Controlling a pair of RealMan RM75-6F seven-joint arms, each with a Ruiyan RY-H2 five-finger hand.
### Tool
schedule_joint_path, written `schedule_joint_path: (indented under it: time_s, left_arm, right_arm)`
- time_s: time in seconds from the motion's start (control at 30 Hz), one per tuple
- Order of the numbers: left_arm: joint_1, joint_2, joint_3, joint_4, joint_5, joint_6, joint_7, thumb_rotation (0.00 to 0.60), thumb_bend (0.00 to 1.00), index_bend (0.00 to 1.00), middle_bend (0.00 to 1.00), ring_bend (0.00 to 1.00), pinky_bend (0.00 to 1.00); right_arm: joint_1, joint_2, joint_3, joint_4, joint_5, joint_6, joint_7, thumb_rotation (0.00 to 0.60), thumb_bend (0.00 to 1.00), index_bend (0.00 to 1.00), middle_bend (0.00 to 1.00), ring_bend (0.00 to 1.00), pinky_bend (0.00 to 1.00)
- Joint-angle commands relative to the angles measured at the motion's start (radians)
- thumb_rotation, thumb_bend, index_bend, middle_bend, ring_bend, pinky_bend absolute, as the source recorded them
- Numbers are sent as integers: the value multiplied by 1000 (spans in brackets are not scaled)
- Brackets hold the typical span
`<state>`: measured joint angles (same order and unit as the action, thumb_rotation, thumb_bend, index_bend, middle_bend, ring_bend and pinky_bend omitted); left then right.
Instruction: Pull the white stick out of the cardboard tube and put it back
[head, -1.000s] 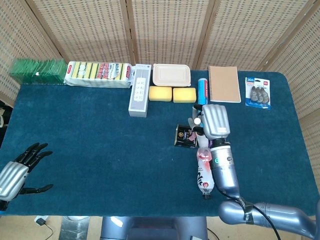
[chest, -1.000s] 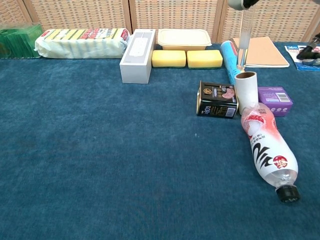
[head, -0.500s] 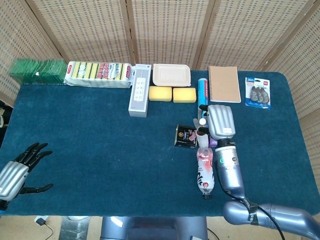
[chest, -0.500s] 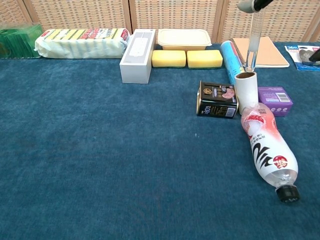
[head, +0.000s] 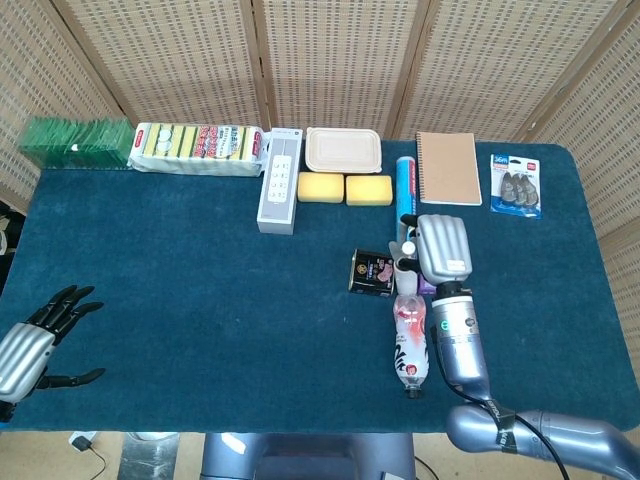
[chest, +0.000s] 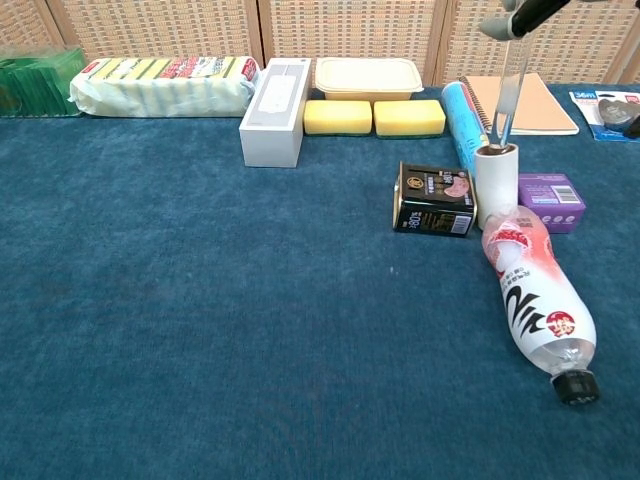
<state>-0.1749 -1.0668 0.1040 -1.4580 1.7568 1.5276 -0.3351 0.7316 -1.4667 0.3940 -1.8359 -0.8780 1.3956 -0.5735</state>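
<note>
From the head view, the right robot hand (head: 441, 248) hangs over the middle-right of the table (head: 200, 280), its silver back to the right of the cardboard tube (head: 404, 272) below; most of the tube and the top end of the white stick (head: 407, 246) show at the hand's left edge, but I can't see the fingertips themselves from here. The left robot hand (head: 35, 340) sits far off at the near-left corner, dark fingers spread and holding nothing. From the chest view, things read better: the white stick (chest: 508, 95) hangs nearly upright, slim and slightly translucent, pinched at its top end by the right robot hand (chest: 524, 15) at the frame's upper edge, its lower tip just at the mouth of the cardboard tube (chest: 495, 183). The tube stands upright, off-white, between a dark box (chest: 434, 199) and a purple box (chest: 552, 198), with a plastic bottle (chest: 537, 300) lying against its base. The stick looks light and stiff, probably smooth enough to slip, so a hold near the top seems right. The tube looks light and easy to tip.
</note>
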Motion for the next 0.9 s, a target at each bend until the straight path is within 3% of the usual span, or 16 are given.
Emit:
schedule_joint_path:
  time_s: [0.03,0.9]
  left_arm:
    - [0,0,0,1,-1,0,0,466,113,160,84,31,237]
    - [2,1,-1,-4,5,5,4,466,114,160,84,32,237]
  right_arm:
    - [-2,-4,-4,11,2,-4,6,600,401,814,1000,1000,976]
    - [-37,19,-34,44,24,-35,29,600,400,814,1000,1000,975]
